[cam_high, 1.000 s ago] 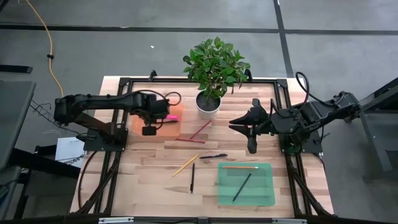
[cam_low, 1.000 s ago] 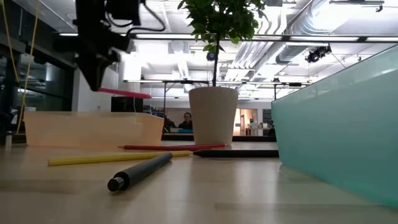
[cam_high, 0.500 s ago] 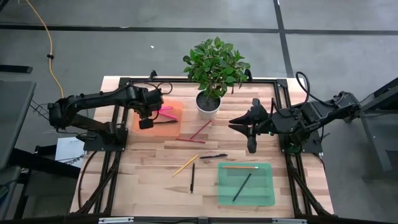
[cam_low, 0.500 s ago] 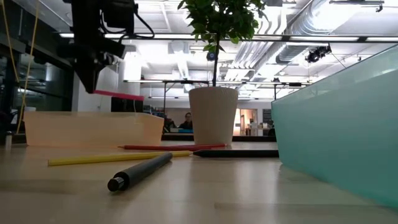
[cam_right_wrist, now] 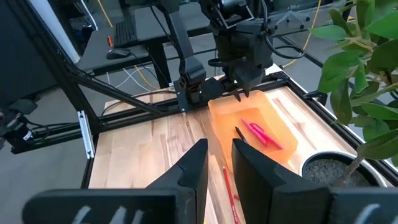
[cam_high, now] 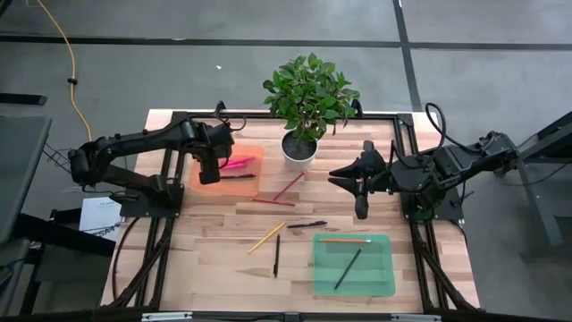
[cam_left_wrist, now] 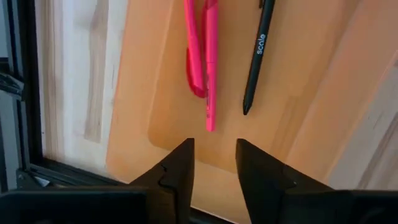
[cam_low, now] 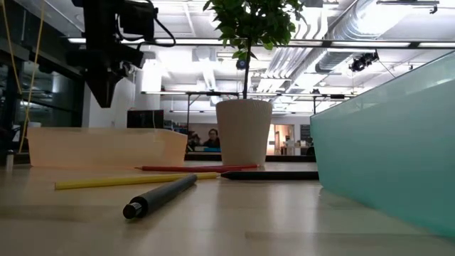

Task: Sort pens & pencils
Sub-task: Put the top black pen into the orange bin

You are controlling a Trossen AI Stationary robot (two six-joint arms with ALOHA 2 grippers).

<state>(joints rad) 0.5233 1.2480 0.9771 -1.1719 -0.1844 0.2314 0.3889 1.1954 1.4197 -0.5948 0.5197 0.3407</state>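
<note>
A wooden worktop (cam_high: 214,233) holds a potted plant (cam_high: 308,98) at the far edge, an orange tray (cam_high: 252,183) at far left and a green tray (cam_high: 353,268) at near right. The left gripper (cam_high: 210,170) hangs above the orange tray, fingers apart and empty; two pink pens (cam_left_wrist: 205,62) and a black pen (cam_left_wrist: 258,56) lie in the tray below, roughly parallel. The right gripper (cam_high: 360,201) waits over the worktop's right side, fingers slightly apart, holding nothing. Two pencils (cam_high: 344,240) lie in the green tray.

A pen drop looks complete. Next probably comes a pick from the loose items: a red pencil (cam_high: 288,187) angled toward the plant, a yellow pencil (cam_high: 265,237) lying diagonally, a dark pen (cam_high: 307,224) lying crosswise, a dark stick (cam_high: 276,255) pointing front to back.
</note>
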